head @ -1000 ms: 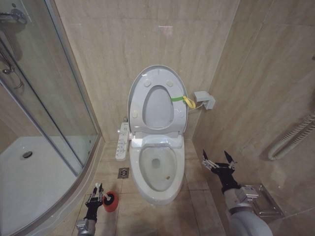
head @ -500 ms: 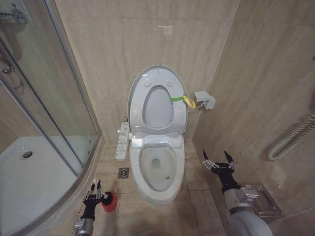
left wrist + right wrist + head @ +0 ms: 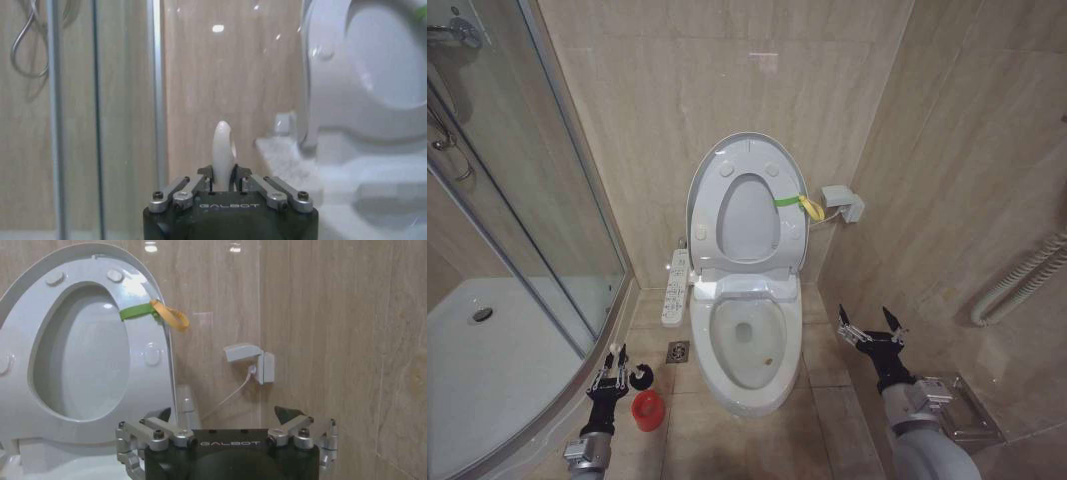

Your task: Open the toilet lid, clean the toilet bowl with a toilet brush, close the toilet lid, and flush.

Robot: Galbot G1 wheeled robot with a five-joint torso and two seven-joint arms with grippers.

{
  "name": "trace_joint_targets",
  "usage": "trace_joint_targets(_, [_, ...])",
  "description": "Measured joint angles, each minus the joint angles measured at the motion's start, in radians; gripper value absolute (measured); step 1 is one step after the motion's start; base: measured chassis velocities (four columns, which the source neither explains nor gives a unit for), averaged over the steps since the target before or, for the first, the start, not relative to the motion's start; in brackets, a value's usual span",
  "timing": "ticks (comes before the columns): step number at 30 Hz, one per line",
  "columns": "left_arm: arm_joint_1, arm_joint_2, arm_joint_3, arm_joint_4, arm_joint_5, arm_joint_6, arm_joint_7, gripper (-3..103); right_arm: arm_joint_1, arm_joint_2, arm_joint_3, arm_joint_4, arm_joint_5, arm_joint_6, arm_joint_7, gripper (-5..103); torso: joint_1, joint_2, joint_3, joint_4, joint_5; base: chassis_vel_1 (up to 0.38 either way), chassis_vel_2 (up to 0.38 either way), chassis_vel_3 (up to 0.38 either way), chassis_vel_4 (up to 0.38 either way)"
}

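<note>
The left gripper (image 3: 612, 372), closed on the pale handle of the toilet brush (image 3: 639, 378), has lifted it clear of the red holder cup (image 3: 648, 409), which a moment ago still held the bristles. The right gripper (image 3: 871, 327) waits wide open and empty beside the toilet bowl (image 3: 747, 345). Beyond, the toilet lid (image 3: 749, 205) stands raised against the wall, so scrubbing looks next.

L hand (image 3: 613, 366) low at L, fingers clamped; R hand (image 3: 870, 325) raised at R, fingers spread.
</note>
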Motion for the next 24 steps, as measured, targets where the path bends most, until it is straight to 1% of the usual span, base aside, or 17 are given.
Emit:
trace_joint_targets(1, [0.014,0.003,0.001,-0.033,0.000,0.004,0.000,21,0.000,0.000,0.000,0.000,0.000,0.000,0.000,100,0.000,0.000,0.000,0.0000,0.0000,0.000,0.000,0.000,0.000])
trace_joint_targets(2, [0.014,0.003,0.001,-0.033,0.000,0.004,0.000,21,0.000,0.000,0.000,0.000,0.000,0.000,0.000,100,0.000,0.000,0.000,0.0000,0.0000,0.000,0.000,0.000,0.000])
trace_joint_targets(5, [0.076,0.017,0.002,-0.152,-0.001,0.023,-0.001,21,0.000,0.000,0.000,0.000,0.000,0.000,0.000,100,0.000,0.000,0.000,0.0000,0.0000,0.000,0.000,0.000,0.000])
trace_joint_targets(6, [0.076,0.017,0.002,-0.152,-0.001,0.023,-0.001,21,0.000,0.000,0.000,0.000,0.000,0.000,0.000,100,0.000,0.000,0.000,0.0000,0.0000,0.000,0.000,0.000,0.000])
trace_joint_targets(10, [0.185,0.026,0.001,-0.293,0.027,0.038,-0.019,21,0.000,0.000,0.000,0.000,0.000,0.000,0.000,100,0.000,0.000,0.000,0.0000,0.0000,0.000,0.000,0.000,0.000])
trace_joint_targets(11, [0.185,0.026,0.001,-0.293,0.027,0.038,-0.019,21,0.000,0.000,0.000,0.000,0.000,0.000,0.000,100,0.000,0.000,0.000,0.0000,0.0000,0.000,0.000,0.000,0.000])
trace_joint_targets(14, [0.265,0.015,0.001,-0.373,0.050,0.044,-0.033,21,0.000,0.000,0.000,0.000,0.000,0.000,0.000,100,0.000,0.000,0.000,0.0002,0.0001,0.000,0.000,0.000,0.000])
trace_joint_targets(15, [0.265,0.015,0.001,-0.373,0.050,0.044,-0.033,21,0.000,0.000,0.000,0.000,0.000,0.000,0.000,100,0.000,0.000,0.000,0.0002,0.0001,0.000,0.000,0.000,0.000])
trace_joint_targets(18, [0.318,0.009,-0.001,-0.449,0.067,0.046,-0.043,21,0.000,0.000,0.000,0.000,0.000,0.000,0.000,100,0.000,0.000,0.000,0.0001,0.0000,0.000,0.000,0.000,0.000])
trace_joint_targets(19, [0.318,0.009,-0.001,-0.449,0.067,0.046,-0.043,21,0.000,0.000,0.000,0.000,0.000,0.000,0.000,100,0.000,0.000,0.000,0.0001,0.0000,0.000,0.000,0.000,0.000])
trace_joint_targets(21, [0.342,0.014,-0.006,-0.512,0.075,0.051,-0.043,21,0.000,0.000,0.000,0.000,0.000,0.000,0.000,100,0.000,0.000,0.000,-0.0001,0.0001,0.000,0.000,0.000,0.000])
trace_joint_targets(23, [0.348,0.016,-0.007,-0.530,0.077,0.053,-0.043,21,0.000,0.000,0.000,0.000,0.000,0.000,0.000,100,0.000,0.000,0.000,-0.0001,0.0001,0.000,0.000,0.000,0.000])
trace_joint_targets(24, [0.360,0.021,-0.007,-0.564,0.079,0.055,-0.043,21,0.000,0.000,0.000,0.000,0.000,0.000,0.000,100,0.000,0.000,0.000,-0.0001,0.0000,0.000,0.000,0.000,0.000])
